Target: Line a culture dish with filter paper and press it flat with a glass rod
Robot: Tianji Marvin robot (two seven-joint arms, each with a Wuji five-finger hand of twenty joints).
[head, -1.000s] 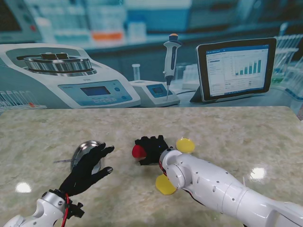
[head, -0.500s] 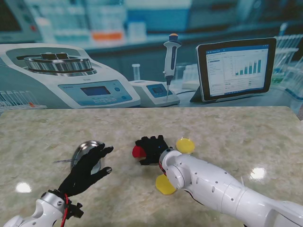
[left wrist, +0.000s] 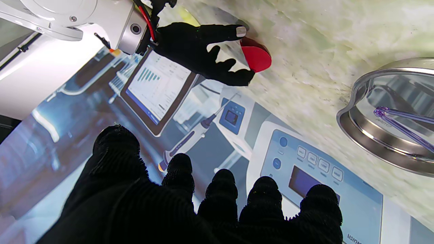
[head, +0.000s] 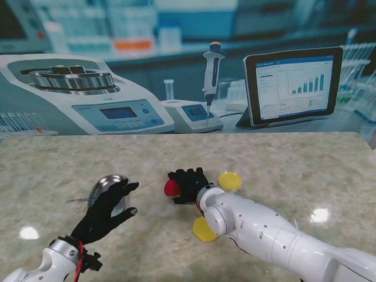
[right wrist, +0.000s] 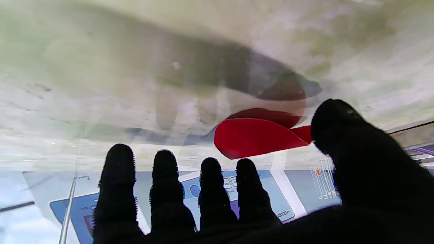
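A round metal-rimmed culture dish [head: 106,183] [left wrist: 369,132] sits left of centre, and a purple glass rod [left wrist: 403,123] lies across it, its end sticking out to the left [head: 76,200]. My left hand [head: 107,210] hovers over the dish's near side, fingers [left wrist: 220,189] spread and holding nothing. At the table's middle my right hand [head: 189,184] [left wrist: 200,51] is low over a red filter paper disc [head: 171,188] [left wrist: 256,57] [right wrist: 257,137] on the table, thumb [right wrist: 352,152] and fingers still part open and not yet holding it.
Two yellow paper discs lie by my right arm, one [head: 230,180] farther from me, one [head: 204,230] nearer and partly under the forearm. A printed lab backdrop [head: 188,76] stands along the marble table's far edge.
My left hand has stayed almost still over the dish. The right hand and the red disc have hardly moved.
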